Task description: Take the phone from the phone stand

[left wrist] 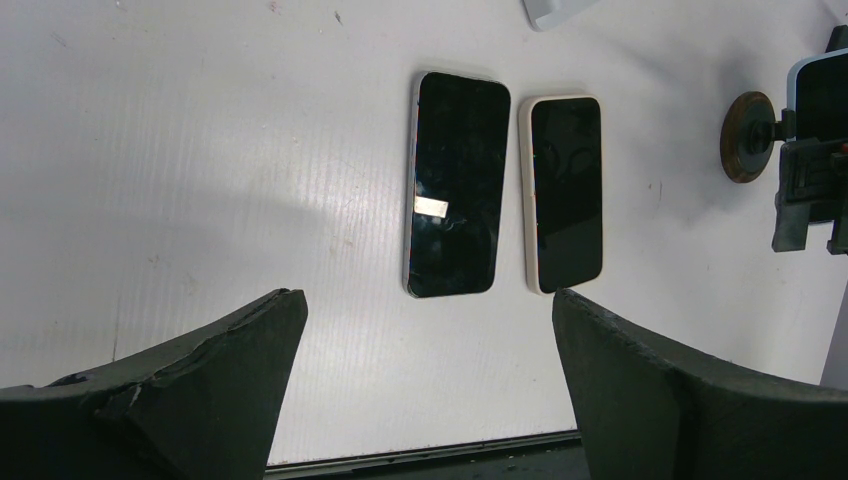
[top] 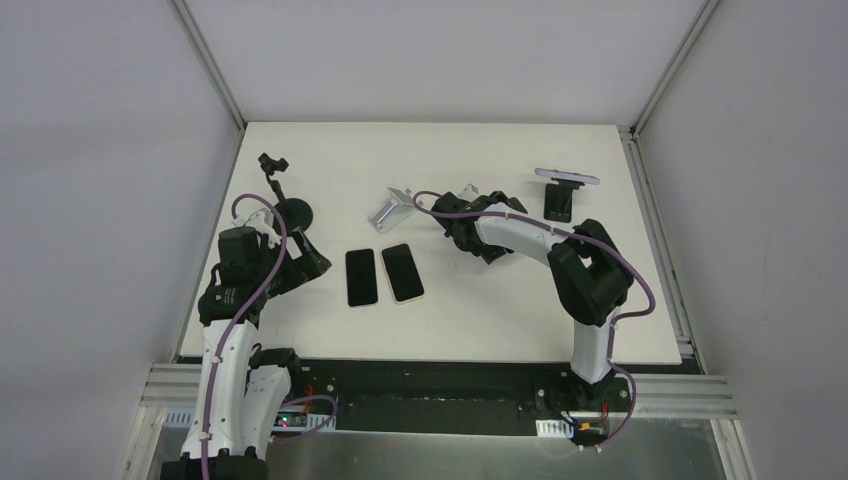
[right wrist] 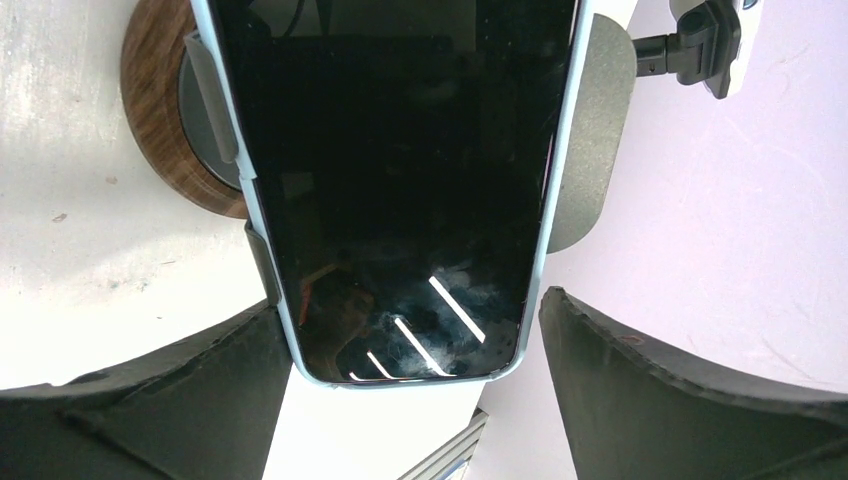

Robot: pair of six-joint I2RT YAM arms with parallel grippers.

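So the right fingers [right wrist: 650,380] are spread open either side of the phone [right wrist: 400,180], not gripping yet. It sits between them, clamped in the stand [right wrist: 597,130]. With a weak squeeze it'll slip, or the clamp drags the stand over. The left fingers [left wrist: 200,390] hang open too.

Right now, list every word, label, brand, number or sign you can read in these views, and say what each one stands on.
No word, brand, number or sign can be read in any view.
Clamped phone: dark screen, only reflected light streaks.
Grey-edged phone: a pale rectangle on its screen, with no lettering visible.
Cream-edged phone: dark screen, no text.
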